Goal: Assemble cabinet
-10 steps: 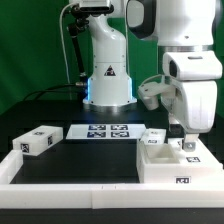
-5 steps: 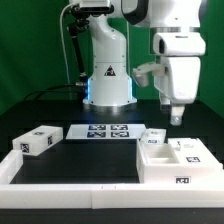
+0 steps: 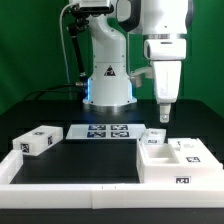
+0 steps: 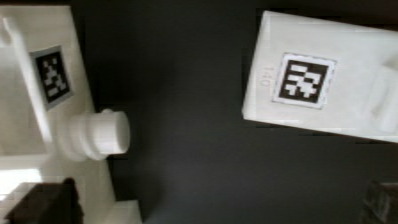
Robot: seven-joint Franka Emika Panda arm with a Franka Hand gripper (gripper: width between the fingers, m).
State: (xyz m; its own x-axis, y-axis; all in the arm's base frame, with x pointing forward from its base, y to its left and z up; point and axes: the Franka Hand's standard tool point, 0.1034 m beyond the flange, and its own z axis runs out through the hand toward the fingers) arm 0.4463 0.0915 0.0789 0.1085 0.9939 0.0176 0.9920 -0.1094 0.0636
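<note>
Gripper (image 3: 163, 113) status: moved back clear of cabinet body (image 3: 170, 165) vs 1 s ago, when it sat low over the body's top at ext. view's right. It now hangs about as low, shifted toward ext. view's left, approx. above small block (image 3: 155, 134) just behind the body. Wrist view shows fingers (image 4: 45, 200) spread wide w/ nothing between them, i.e. empty. Body rests on table (image 3: 100, 160) at ext. view's right, tagged piece (image 3: 188, 147) on top. Long block (image 3: 36, 141) lies well apart at ext. view's left, marker board (image 3: 103, 131) between. Judgement: placement on body appears done and released; next pick prob. the small block
</note>
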